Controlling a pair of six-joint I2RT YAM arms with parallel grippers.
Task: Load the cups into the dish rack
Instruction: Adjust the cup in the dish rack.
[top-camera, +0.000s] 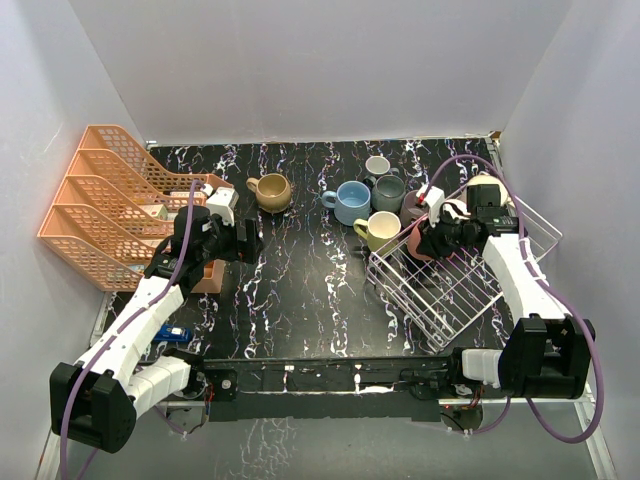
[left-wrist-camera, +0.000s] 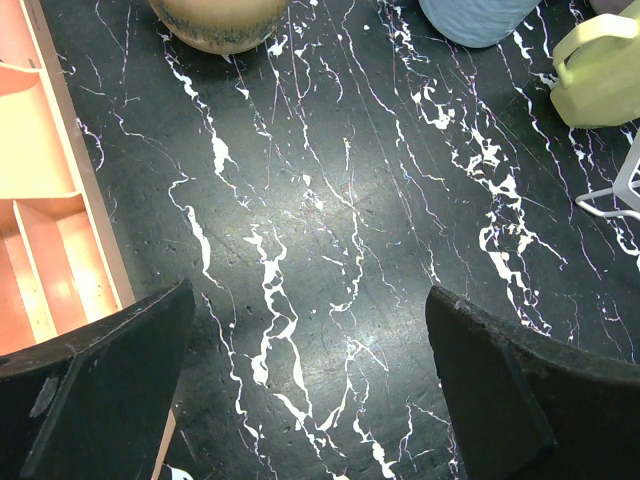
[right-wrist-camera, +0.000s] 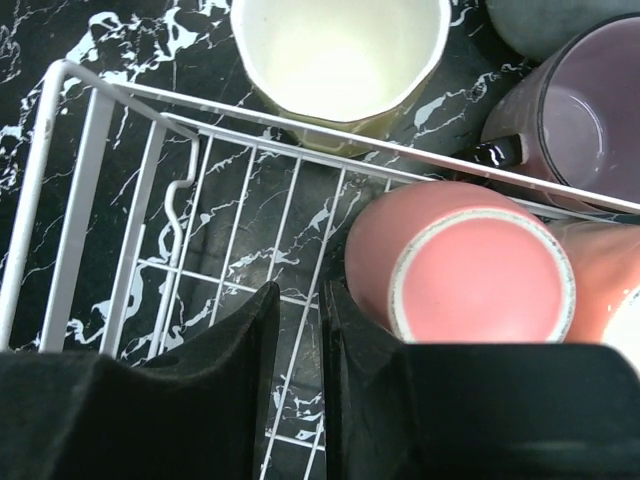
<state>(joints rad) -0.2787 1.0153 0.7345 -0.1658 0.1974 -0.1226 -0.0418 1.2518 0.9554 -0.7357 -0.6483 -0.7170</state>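
The white wire dish rack (top-camera: 455, 300) sits at the right, turned at an angle. A pink cup (right-wrist-camera: 480, 270) stands upside down inside it, with a peach cup (right-wrist-camera: 612, 290) beside it. My right gripper (right-wrist-camera: 298, 295) hangs over the rack floor just left of the pink cup; its jaws are narrowly open with only rack wire showing through the gap. Outside the rack stand a pale yellow cup (top-camera: 382, 230), a mauve cup (right-wrist-camera: 580, 110), a blue cup (top-camera: 350, 202), a grey-teal cup (top-camera: 388, 192), a small grey cup (top-camera: 378, 165) and a tan cup (top-camera: 271, 191). My left gripper (left-wrist-camera: 310, 340) is wide open over bare table.
An orange tiered tray organizer (top-camera: 100, 205) fills the far left, close to the left finger (left-wrist-camera: 100, 390). A small blue object (top-camera: 172, 334) lies near the left arm's base. The grey booth walls close in the table on three sides.
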